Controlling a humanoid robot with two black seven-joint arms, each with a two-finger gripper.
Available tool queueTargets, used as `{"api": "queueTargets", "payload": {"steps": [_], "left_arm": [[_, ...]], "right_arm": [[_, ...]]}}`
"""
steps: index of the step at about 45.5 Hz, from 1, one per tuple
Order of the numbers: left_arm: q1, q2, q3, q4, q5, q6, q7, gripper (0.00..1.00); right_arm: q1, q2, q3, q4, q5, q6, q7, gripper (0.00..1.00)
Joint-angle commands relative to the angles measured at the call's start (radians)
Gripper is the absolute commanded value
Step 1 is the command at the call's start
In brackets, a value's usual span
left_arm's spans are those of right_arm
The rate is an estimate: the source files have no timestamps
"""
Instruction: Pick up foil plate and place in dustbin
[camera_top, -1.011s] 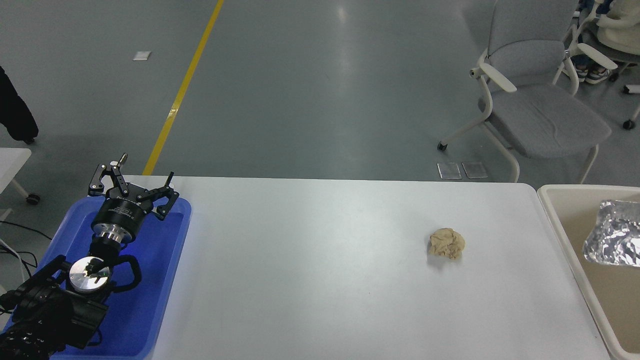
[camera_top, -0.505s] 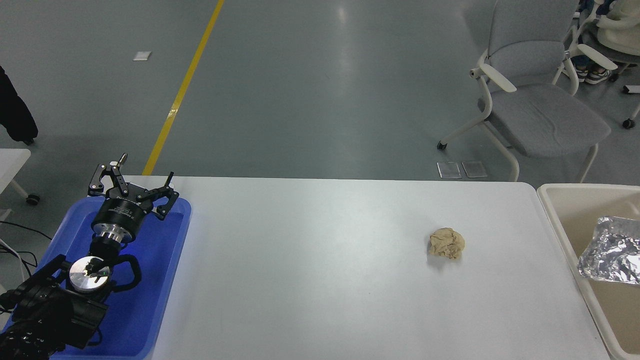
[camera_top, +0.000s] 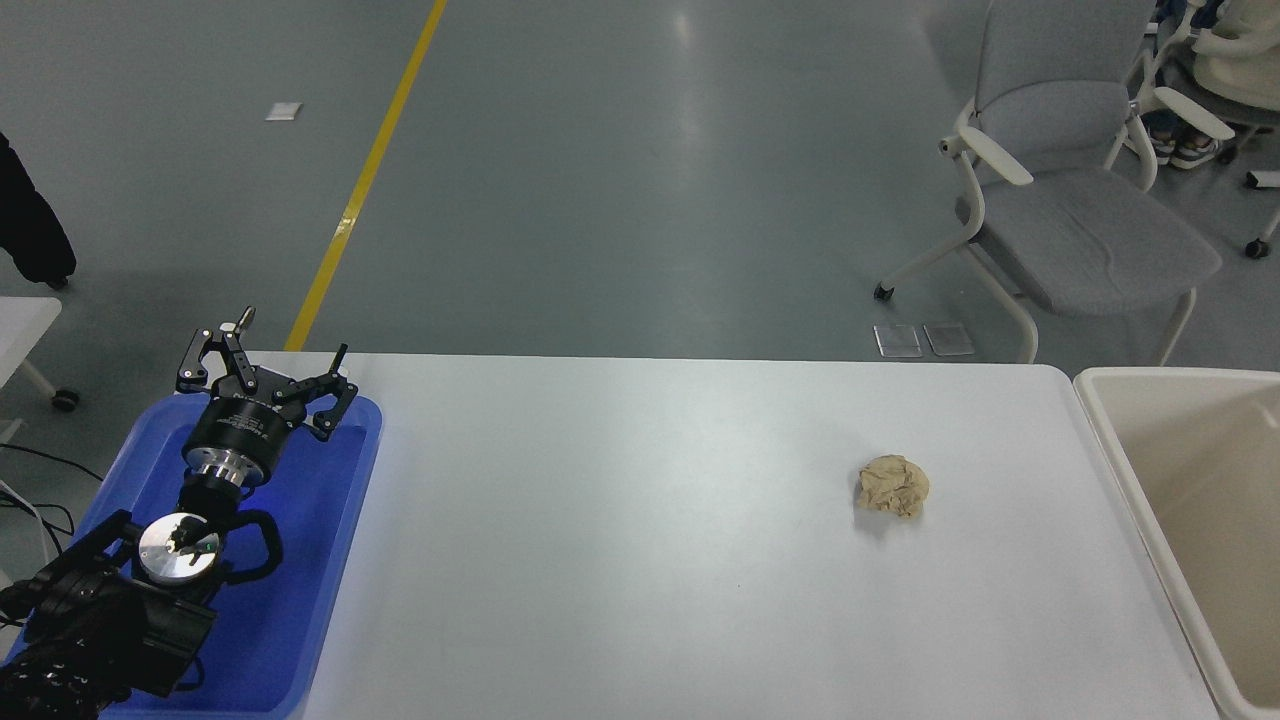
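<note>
The cream-beige dustbin stands off the table's right end, and only its plain inner wall and rim show. The foil plate is out of view. My left gripper is parked over the blue tray at the lower left, fingers spread open with nothing between them. My right arm and gripper are out of the picture.
A crumpled tan paper ball lies on the white table, right of centre. A shallow blue tray sits at the left end under the left arm. A grey office chair stands on the floor beyond the table.
The foil plate, seen at the right edge inside the dustbin, dropped lower and has gone from view. The left arm and the paper ball have not moved.
</note>
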Motion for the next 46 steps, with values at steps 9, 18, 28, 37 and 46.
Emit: {"api": "queueTargets", "payload": {"steps": [9, 18, 28, 37, 46], "left_arm": [[0.0, 0.0, 0.001, 0.0, 0.0, 0.0, 0.0, 1.0], [0.0, 0.0, 0.001, 0.0, 0.0, 0.0, 0.0, 1.0], [0.0, 0.0, 0.001, 0.0, -0.001, 0.0, 0.0, 1.0], [0.0, 0.0, 0.001, 0.0, 0.0, 0.0, 0.0, 1.0], [0.0, 0.0, 0.001, 0.0, 0.0, 0.0, 0.0, 1.0]], "right_arm": [[0.341, 0.113, -0.016, 0.114, -0.01, 0.006, 0.001, 1.0], [0.564, 0.107, -0.122, 0.391, -0.064, 0.009, 0.001, 1.0], [0.802, 0.082, -0.277, 0.674, -0.073, 0.035, -0.001, 1.0], [1.024, 0.081, -0.42, 0.893, -0.071, 0.19, -0.002, 1.0], [1.254, 0.079, -0.506, 1.071, -0.07, 0.451, -0.002, 1.0]]}}
